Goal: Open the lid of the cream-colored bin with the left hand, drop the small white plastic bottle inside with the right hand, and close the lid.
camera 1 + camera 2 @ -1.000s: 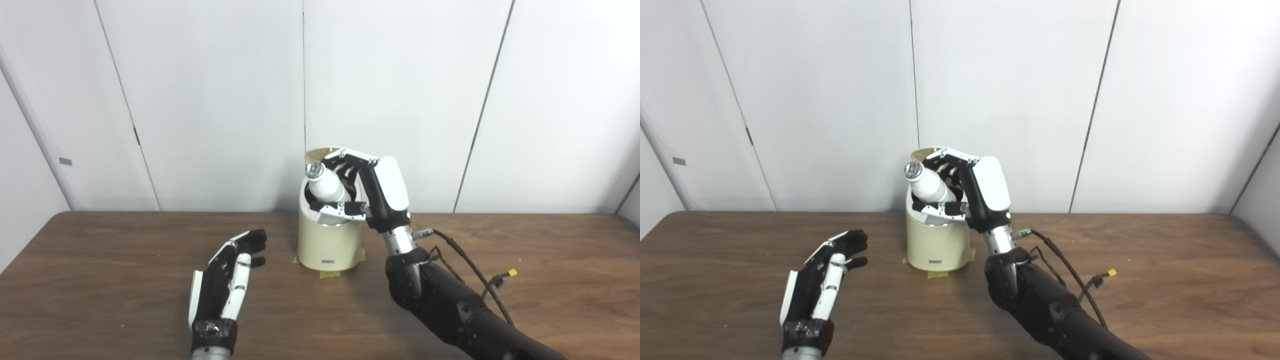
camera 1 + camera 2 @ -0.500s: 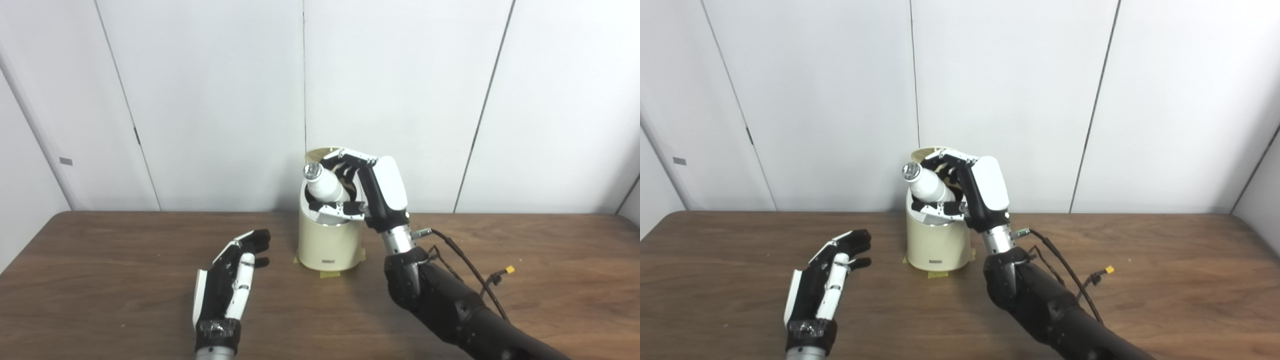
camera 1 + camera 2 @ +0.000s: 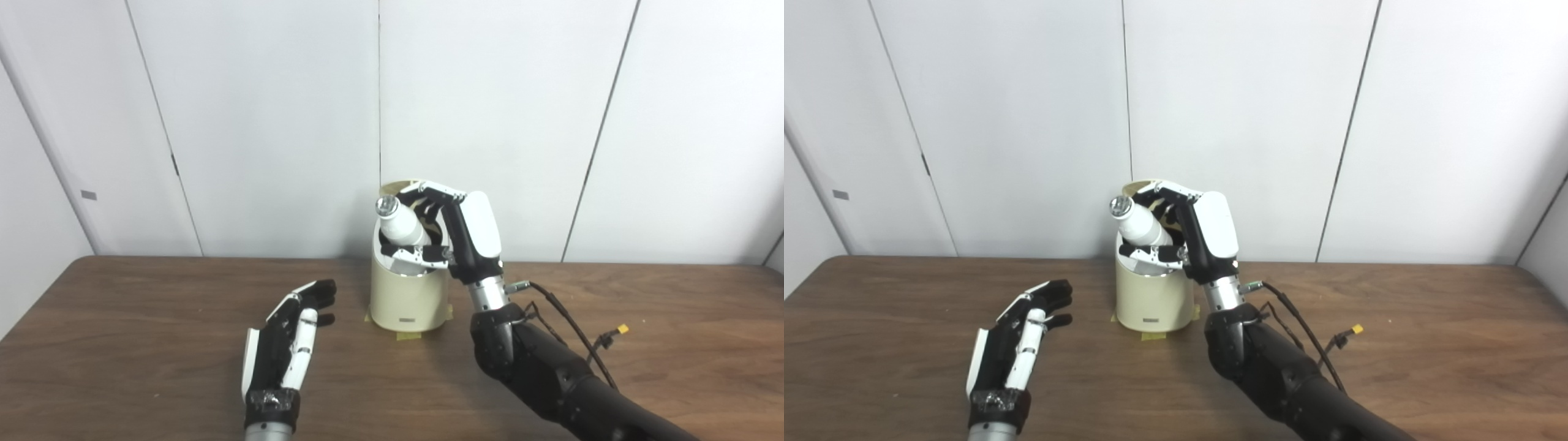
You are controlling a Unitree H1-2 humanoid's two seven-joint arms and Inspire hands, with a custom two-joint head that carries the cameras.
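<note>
The small white plastic bottle (image 3: 401, 228) is a smooth, plain cylinder with rounded shoulders and a shiny silver-grey cap (image 3: 385, 206); it sits tilted, cap end up and leaning away from the palm of the right hand (image 3: 456, 236) that grips it, its lower end dipping into the open mouth of the cream-colored bin (image 3: 409, 299). The fingers (image 3: 436, 195) of that hand curl over the upper side of the bottle while the thumb (image 3: 429, 252) presses in from beneath, so the bottle is clamped between them directly above the bin's opening. The bin is a short round canister with a pale glossy wall and a small dark label low on its front; its lid (image 3: 399, 185) stands raised behind the bottle and the fingers, only its tan curved edge showing above them. Bits of yellowish tape (image 3: 410, 335) peek out at the foot of the bin, below the right wrist. The right forearm, black with loose cables (image 3: 576, 327) hanging beside it, runs down from the hand toward the lower edge of the view. The left hand (image 3: 285, 346) lies low on the wooden table (image 3: 122, 343), holding nothing, fingers partly curled, its fingertips pointing toward the bin and stopping near its base without touching it.
</note>
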